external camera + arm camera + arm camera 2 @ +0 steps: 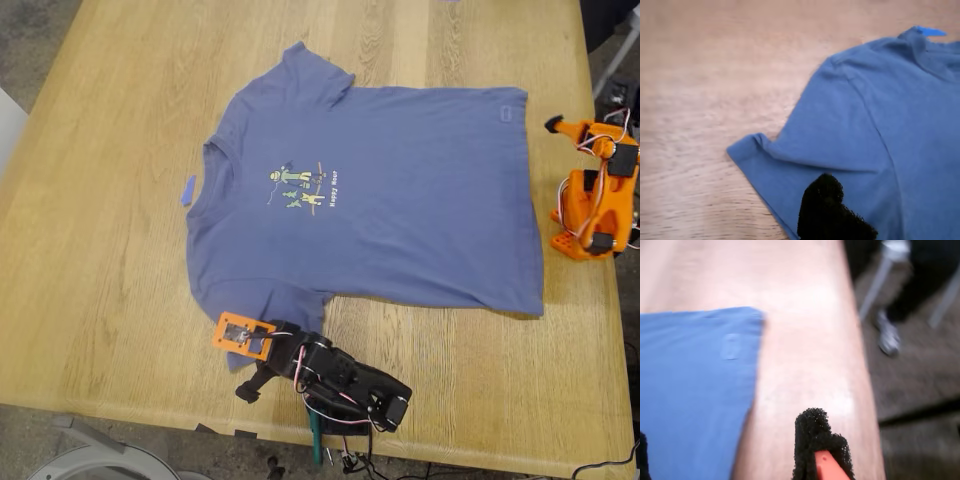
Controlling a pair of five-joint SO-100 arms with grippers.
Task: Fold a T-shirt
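The T-shirt (400, 200) is lying spread flat, print up, across the middle of the wooden bench (100, 300). My first hand (250, 365) is hovering at the sleeve nearest the exterior view's bottom edge; I cannot tell its opening. My second hand (565, 125) is waiting beside the hem, opening unclear too.

The first arm lies low at the bottom of the exterior view, stretched toward that view's left. The first gripper (250, 362) hangs just over the T-shirt (400, 200) sleeve. The second arm stands folded at the exterior view's right, the second gripper (553, 124) held up over bare wood.
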